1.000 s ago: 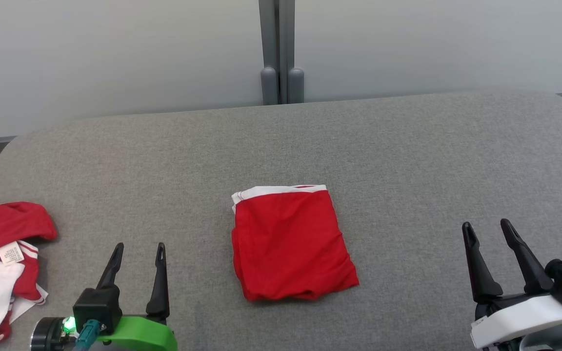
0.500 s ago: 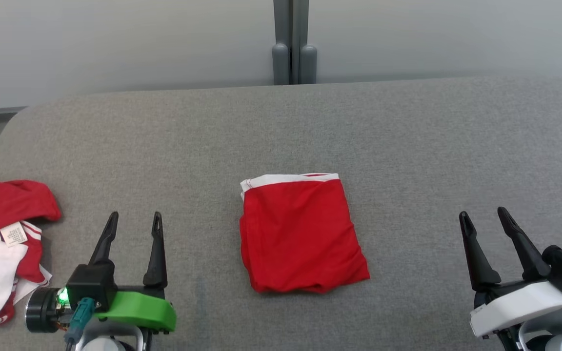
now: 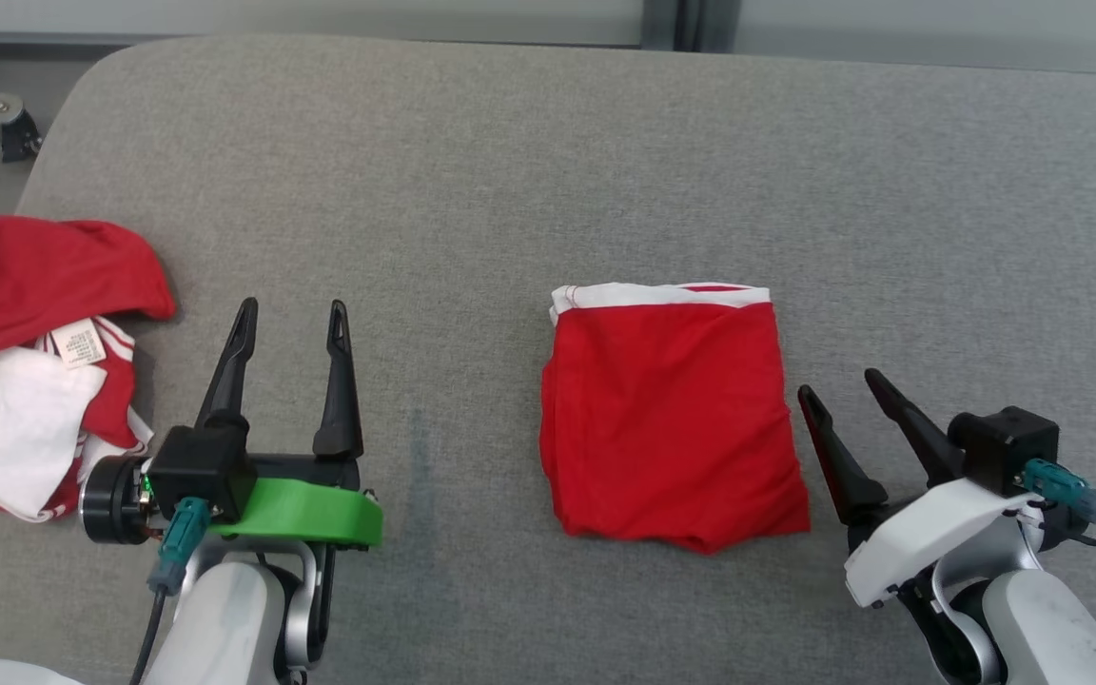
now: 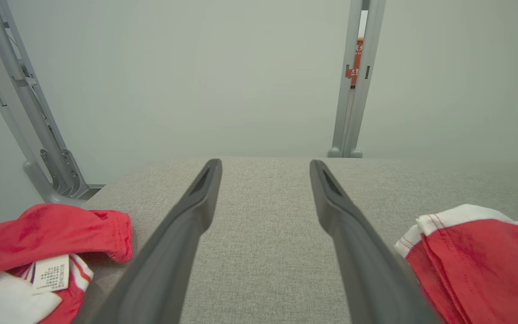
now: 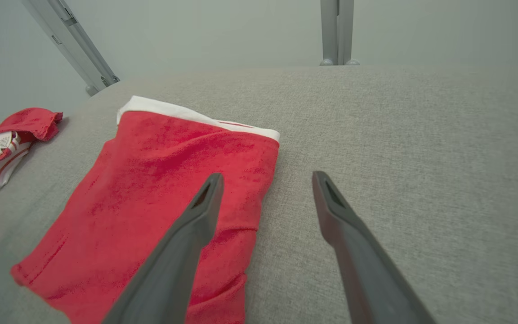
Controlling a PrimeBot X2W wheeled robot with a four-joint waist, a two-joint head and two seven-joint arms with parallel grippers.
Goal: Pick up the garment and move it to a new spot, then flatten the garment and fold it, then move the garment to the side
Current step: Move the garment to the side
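The garment point(image 3: 672, 409) is red with a white band along its far edge, folded into a neat rectangle on the grey table point(image 3: 510, 162). It shows again in the right wrist view point(image 5: 151, 202) and at the right edge of the left wrist view point(image 4: 479, 252). My right gripper point(image 3: 838, 390) stands open just right of the garment's near right corner, nothing between its fingers. In its own view the right gripper point(image 5: 265, 177) has its left finger over the garment's right edge. My left gripper point(image 3: 291, 309) is open over bare table, well left of the garment.
A crumpled red and white pile of clothes point(image 3: 25, 352) with a label lies at the table's left edge, also seen as clothes point(image 4: 38, 252) in the left wrist view. Grey metal posts point(image 4: 358, 81) and pale wall panels stand behind the table's far edge.
The head camera has tilted down and turned left, shifting the whole picture. The right gripper now stands closer to the garment's right edge. Both grippers stay open.
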